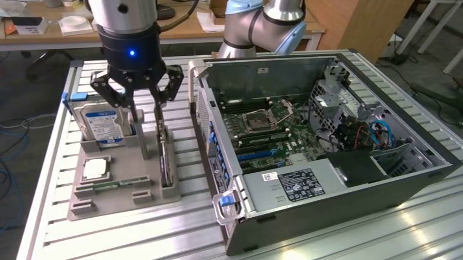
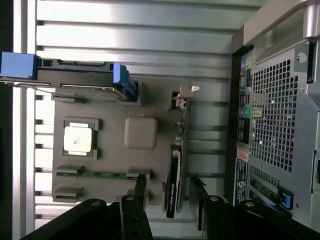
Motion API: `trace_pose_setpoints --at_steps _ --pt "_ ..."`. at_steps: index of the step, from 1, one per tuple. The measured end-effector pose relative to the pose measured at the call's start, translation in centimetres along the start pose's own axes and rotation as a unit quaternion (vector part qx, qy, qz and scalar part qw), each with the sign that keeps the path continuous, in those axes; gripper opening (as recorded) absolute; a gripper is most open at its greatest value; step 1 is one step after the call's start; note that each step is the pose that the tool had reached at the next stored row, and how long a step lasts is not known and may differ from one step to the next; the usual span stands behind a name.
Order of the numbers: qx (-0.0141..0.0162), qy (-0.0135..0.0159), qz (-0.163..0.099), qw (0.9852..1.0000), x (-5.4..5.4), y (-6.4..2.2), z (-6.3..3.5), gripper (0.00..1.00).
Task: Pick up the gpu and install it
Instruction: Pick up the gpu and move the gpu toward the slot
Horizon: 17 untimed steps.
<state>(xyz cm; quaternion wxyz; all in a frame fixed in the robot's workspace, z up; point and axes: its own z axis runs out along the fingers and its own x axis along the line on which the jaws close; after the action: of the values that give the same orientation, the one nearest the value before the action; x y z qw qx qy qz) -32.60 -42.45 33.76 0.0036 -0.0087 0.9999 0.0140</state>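
Beside the computer case point(image 1: 326, 162): pincer point(image 1: 145, 112) spread over the graphics card point(image 1: 166, 162).
The card stands on edge in the grey tray point(image 1: 108, 201) next to the case, long axis parallel to the case's back panel. One finger point(image 2: 141, 187) lies on the side away from the case, its partner between card and case; contact appears not yet made.

Gripper point(image 1: 147, 123), jaws wide apart, over the edge-on gpu point(image 1: 166, 162) (in 1 gray tray point(image 1: 116, 190))

A lab: slotted aluminium bench point(image 1: 145, 233), opened computer case point(image 1: 361, 201).
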Motion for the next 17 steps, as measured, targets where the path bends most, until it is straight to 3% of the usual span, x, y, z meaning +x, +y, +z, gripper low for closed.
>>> trace_pose_setpoints --at_steps 13,17 --pt "0.0 0.0002 0.0 1.0 0.0 -1.1 1.77 0.47" --pt "-0.0001 0.0042 0.0 1.0 0.0 -1.13 2.23 0.47"
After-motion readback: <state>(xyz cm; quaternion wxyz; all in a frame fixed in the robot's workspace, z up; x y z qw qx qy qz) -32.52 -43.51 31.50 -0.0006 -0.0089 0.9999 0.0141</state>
